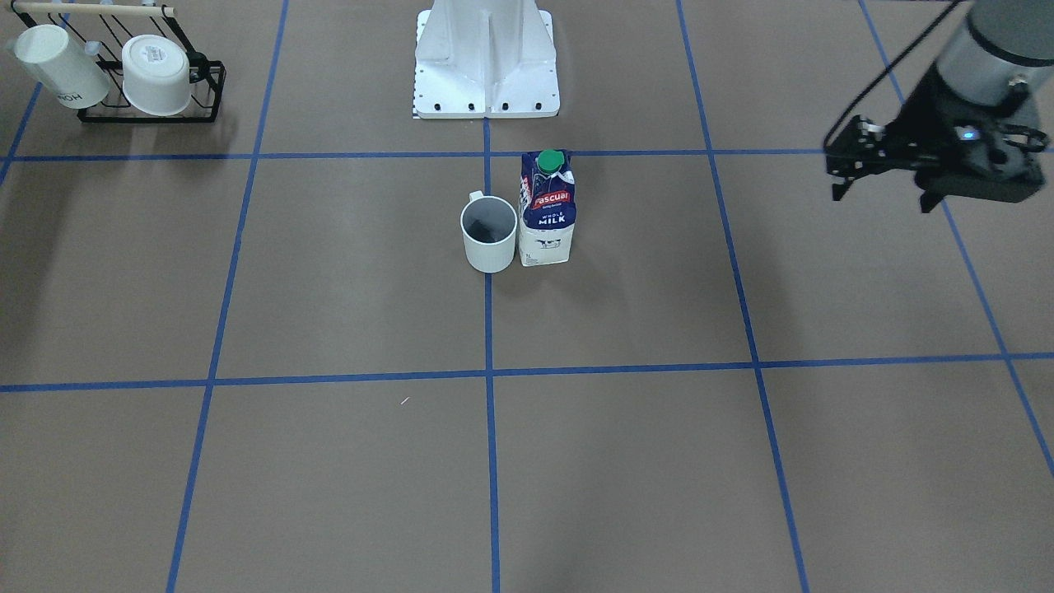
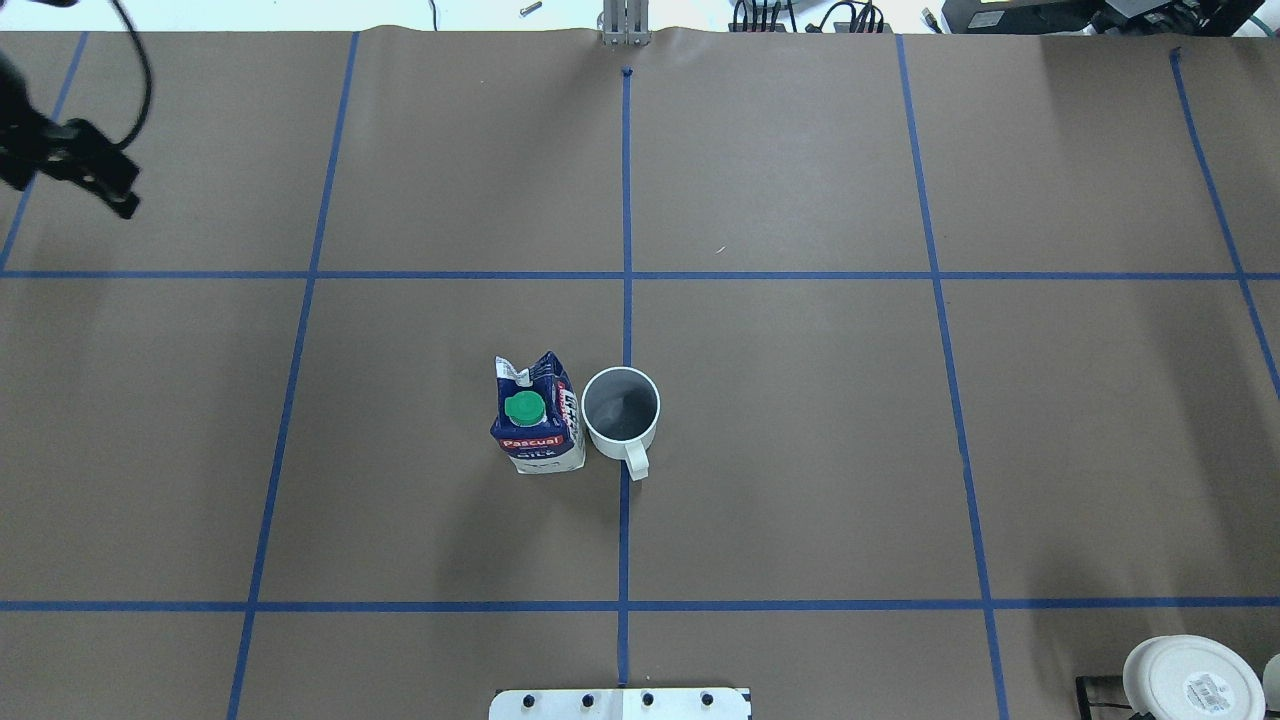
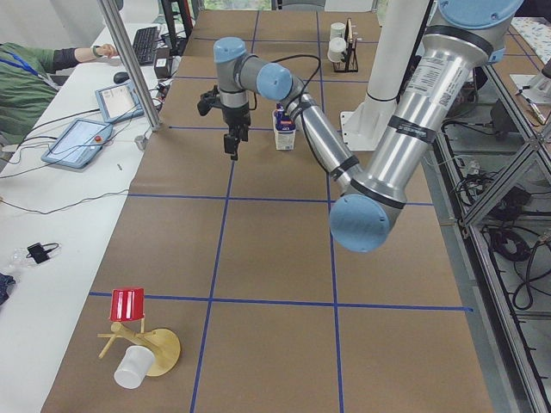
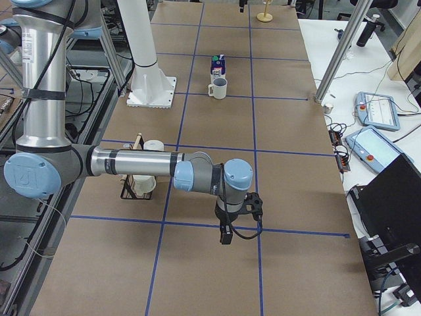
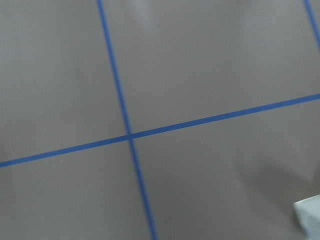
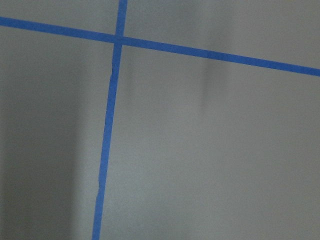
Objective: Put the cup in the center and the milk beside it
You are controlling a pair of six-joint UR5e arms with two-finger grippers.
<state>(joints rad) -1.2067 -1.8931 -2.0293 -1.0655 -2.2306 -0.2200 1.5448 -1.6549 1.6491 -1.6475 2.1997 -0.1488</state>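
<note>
Where blue tape grids the matte brown worktop, the small white mug stands on the centre line, navy-blue milk carton just beside. Left gripper hangs well apart, spread, empty; right gripper: open, empty.

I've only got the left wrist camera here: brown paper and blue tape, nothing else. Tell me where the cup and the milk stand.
Observer: The cup stands upright on the middle tape line, with its handle toward the robot's base.
Operator: Now the milk.
Observer: The milk stands upright close beside the cup, on the robot's left side of it, with its green cap on.
Operator: Give me my left hand's place.
Observer: The left hand hangs in the air far out to the robot's left of the milk, with nothing in it.
</note>
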